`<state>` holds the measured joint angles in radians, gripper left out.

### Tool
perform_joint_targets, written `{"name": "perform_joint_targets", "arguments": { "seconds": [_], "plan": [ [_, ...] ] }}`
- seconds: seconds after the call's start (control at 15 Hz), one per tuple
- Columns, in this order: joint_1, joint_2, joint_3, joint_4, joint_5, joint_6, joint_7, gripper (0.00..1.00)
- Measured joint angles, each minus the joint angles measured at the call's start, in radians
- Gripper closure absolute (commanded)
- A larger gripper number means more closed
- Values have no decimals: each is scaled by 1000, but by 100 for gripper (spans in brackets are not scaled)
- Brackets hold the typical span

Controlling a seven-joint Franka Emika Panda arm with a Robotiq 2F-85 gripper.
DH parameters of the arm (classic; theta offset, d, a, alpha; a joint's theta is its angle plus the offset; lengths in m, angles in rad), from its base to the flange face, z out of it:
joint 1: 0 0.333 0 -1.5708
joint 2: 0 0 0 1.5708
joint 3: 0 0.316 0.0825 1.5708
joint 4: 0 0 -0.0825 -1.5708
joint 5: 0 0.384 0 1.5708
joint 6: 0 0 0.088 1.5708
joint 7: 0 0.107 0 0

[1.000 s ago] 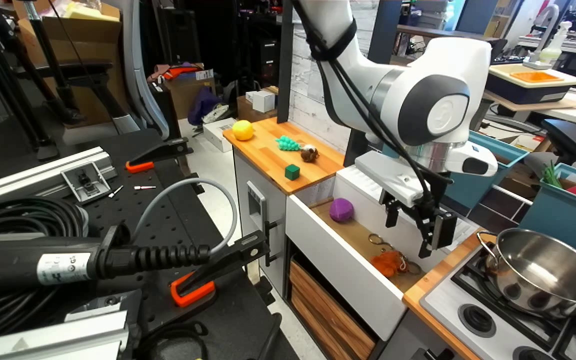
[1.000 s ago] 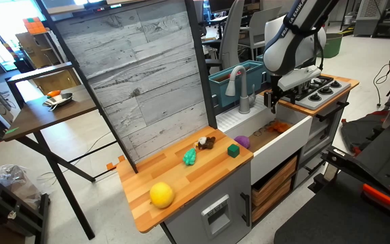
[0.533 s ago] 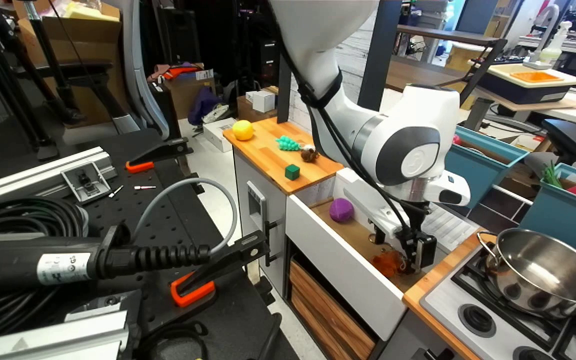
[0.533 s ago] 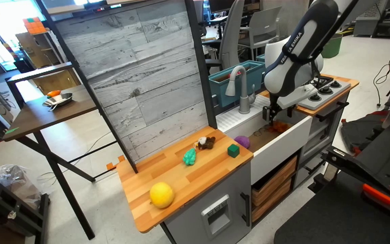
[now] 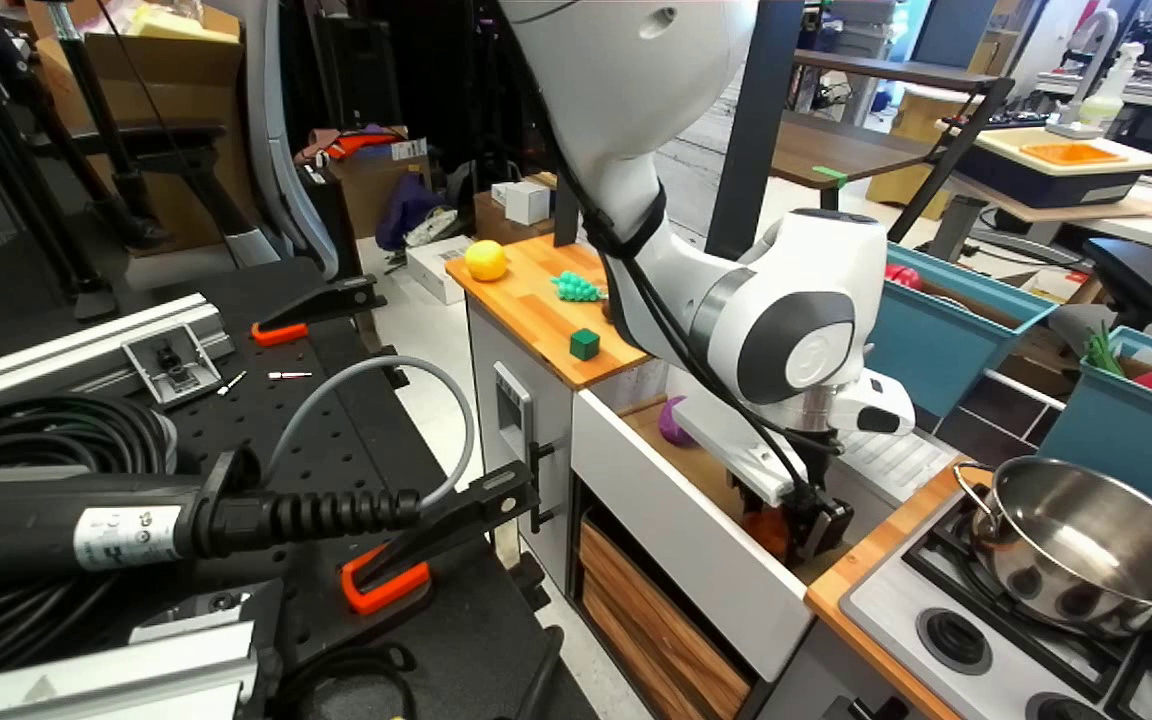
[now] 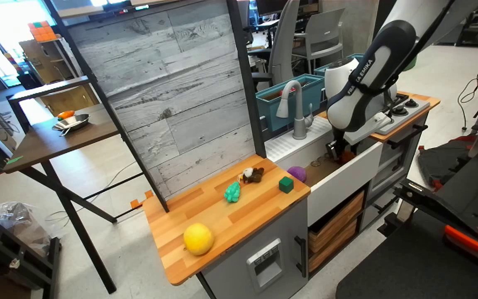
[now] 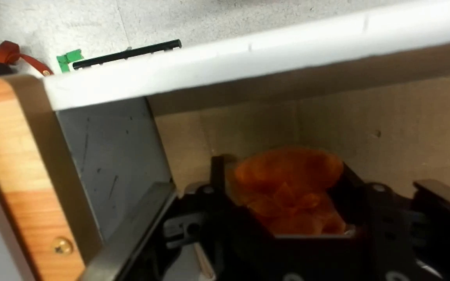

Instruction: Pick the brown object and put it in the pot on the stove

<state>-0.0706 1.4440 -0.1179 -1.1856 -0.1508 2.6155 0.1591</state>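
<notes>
An orange-brown soft object (image 5: 765, 530) lies on the floor of the white sink. It also shows in an exterior view (image 6: 347, 157) and in the wrist view (image 7: 287, 210). My gripper (image 7: 282, 169) is down in the sink with its fingers apart, one on each side of this object. The right finger looks close against it; a small gap shows at the left finger. A brown-and-white toy (image 6: 253, 175) lies on the wooden counter, mostly hidden by the arm in an exterior view. The steel pot (image 5: 1096, 540) stands on the stove (image 5: 891, 595).
The sink's front wall (image 5: 686, 545) rises beside the gripper. A purple ball (image 6: 297, 173) lies in the sink. The counter holds a green cube (image 6: 286, 184), a teal grape bunch (image 6: 232, 192) and a yellow ball (image 6: 198, 239). A grey faucet (image 6: 299, 112) stands behind the sink.
My gripper has moved down from above the sink's stove end and is now around the orange-brown object. The fingers stay apart. The object does not visibly move.
</notes>
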Motion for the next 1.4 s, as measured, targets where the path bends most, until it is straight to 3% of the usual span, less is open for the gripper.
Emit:
{"name": "perform_joint_targets", "arguments": {
  "seconds": [0.33,0.73,1.4],
  "plan": [
    [3,-12,-8,6,-102,8,-16,100],
    [3,-122,6,-85,-145,2,-45,97],
    [-28,-492,50,-378,-75,-99,-108,97]
  ]
}}
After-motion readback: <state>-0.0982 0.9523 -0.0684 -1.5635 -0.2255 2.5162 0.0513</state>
